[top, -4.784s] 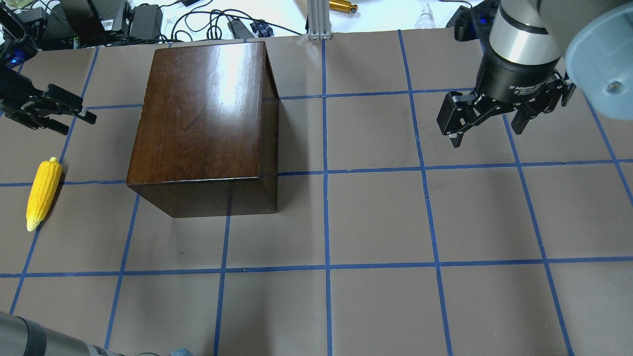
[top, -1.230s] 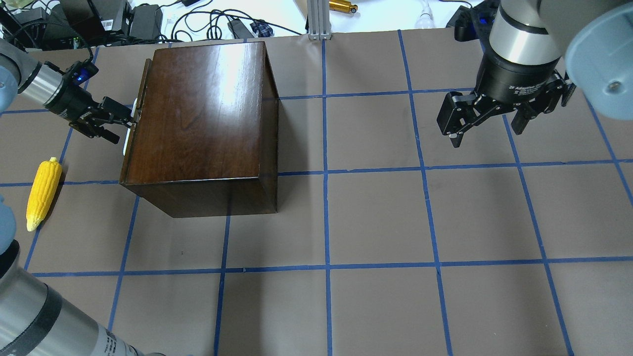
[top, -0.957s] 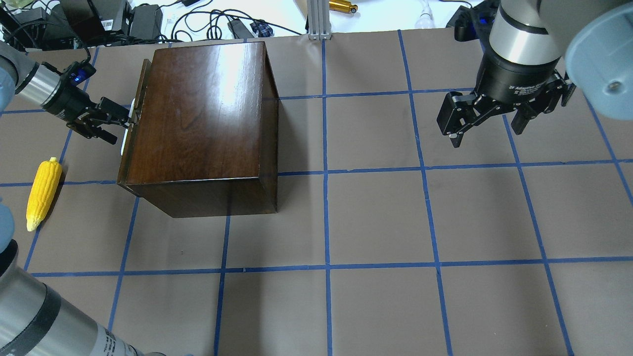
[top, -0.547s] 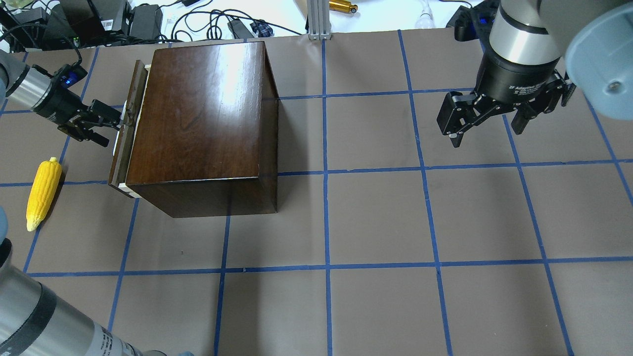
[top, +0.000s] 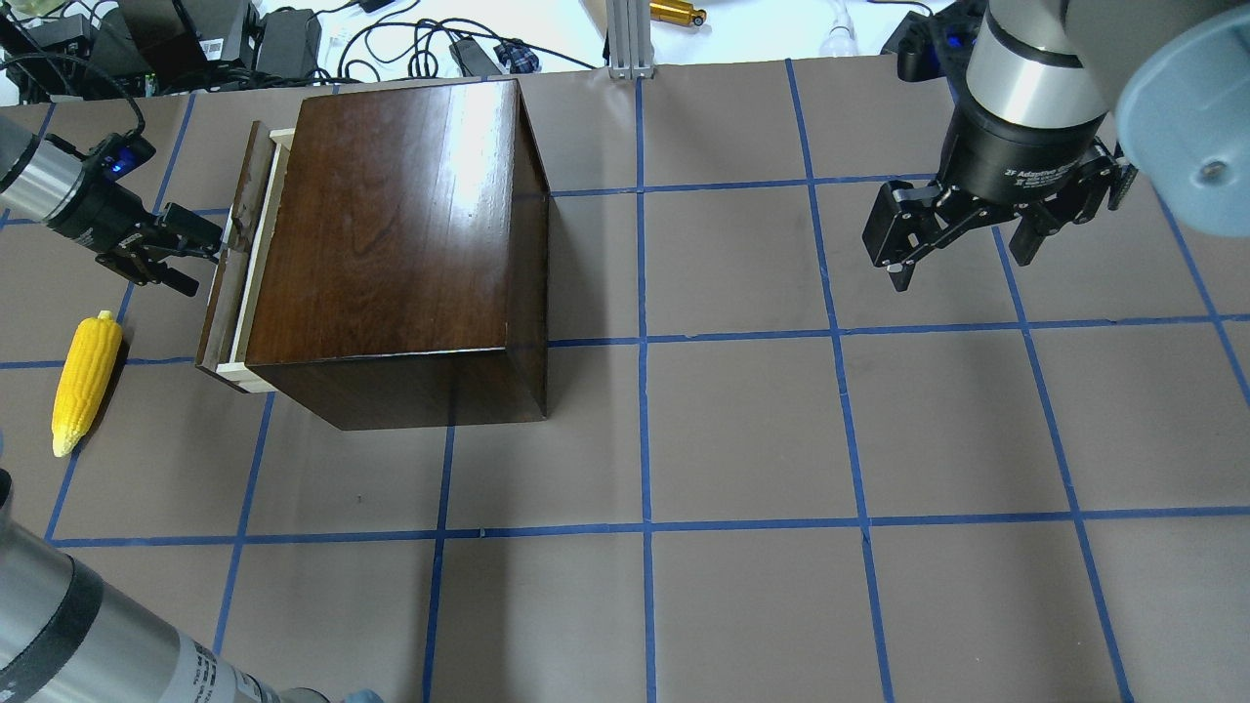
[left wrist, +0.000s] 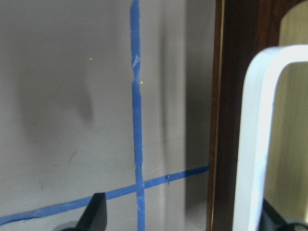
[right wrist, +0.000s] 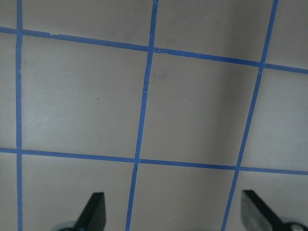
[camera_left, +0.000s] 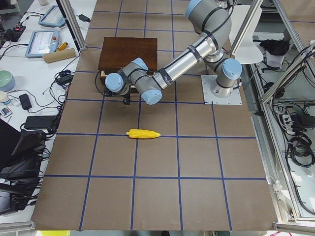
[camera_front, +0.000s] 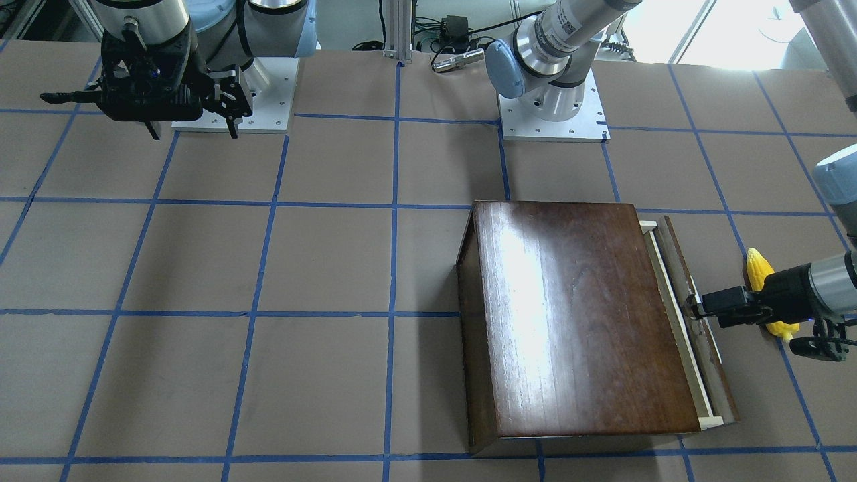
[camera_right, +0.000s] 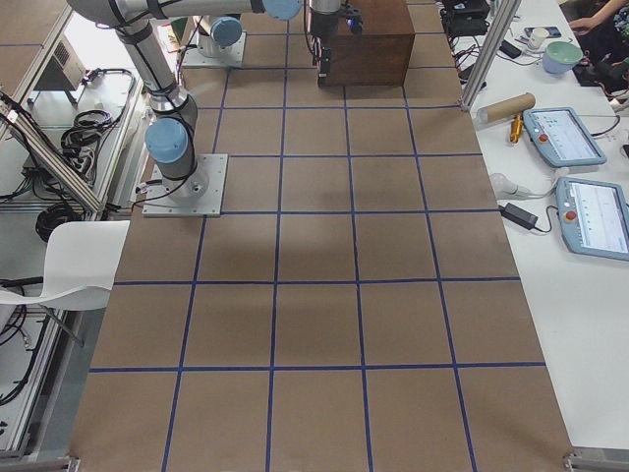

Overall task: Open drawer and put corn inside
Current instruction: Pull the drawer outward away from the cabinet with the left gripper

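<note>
The dark-brown wooden box (top: 391,225) stands on the table's left half. Its drawer (top: 227,278) sticks out a little on the box's left side, dark front panel outward, with a pale-wood rim (camera_front: 676,321) showing. My left gripper (top: 200,256) is at the drawer front with its jaws apart. In the left wrist view one finger (left wrist: 276,219) sits behind the white handle (left wrist: 255,144). The yellow corn (top: 86,383) lies on the table left of the drawer, apart from it. My right gripper (top: 952,268) hangs open and empty over the far right.
Cables, power bricks and a metal post (top: 625,39) lie beyond the table's far edge. The left arm's forearm (top: 68,625) crosses the near left corner. Blue tape lines grid the brown table (top: 742,430).
My left gripper has moved left, away from the box, and the drawer has slid out with it. The corn and the right arm have not moved.
</note>
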`<state>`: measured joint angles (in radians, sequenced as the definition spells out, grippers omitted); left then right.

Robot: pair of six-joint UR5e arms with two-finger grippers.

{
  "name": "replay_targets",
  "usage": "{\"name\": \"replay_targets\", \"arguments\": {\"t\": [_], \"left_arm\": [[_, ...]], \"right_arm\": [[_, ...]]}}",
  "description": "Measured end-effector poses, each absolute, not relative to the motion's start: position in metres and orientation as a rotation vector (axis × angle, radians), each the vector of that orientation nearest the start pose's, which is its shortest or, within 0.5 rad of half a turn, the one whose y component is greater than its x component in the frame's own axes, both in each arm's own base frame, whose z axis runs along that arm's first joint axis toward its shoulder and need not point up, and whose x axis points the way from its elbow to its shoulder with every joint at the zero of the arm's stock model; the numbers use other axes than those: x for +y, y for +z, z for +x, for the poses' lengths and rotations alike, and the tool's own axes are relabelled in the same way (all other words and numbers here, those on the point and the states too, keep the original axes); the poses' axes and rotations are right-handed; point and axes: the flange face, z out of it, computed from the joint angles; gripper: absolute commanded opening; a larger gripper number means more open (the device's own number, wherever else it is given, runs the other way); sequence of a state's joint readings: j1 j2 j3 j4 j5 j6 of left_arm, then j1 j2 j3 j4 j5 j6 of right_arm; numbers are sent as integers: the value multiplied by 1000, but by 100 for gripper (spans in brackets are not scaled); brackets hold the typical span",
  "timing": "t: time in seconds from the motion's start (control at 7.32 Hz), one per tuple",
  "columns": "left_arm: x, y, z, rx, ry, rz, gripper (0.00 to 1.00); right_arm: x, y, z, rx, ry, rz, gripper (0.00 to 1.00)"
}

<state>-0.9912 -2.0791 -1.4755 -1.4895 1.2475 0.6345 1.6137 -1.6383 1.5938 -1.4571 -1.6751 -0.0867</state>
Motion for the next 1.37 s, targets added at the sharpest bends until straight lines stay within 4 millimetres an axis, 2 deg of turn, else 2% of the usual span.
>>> {"name": "replay_targets", "arguments": {"t": [0.41,0.96,1.37], "left_arm": [[-611,258,222,3586,143,-44,100],[-607,261,231,3566,140,-58,100],[-600,260,249,3563,129,-107,100]], "right_arm": [[-450,498,142,3235,116,-217,100],[-450,498,142,3235,116,-216,100],[-450,498,142,3235,118,-216,100]]}}
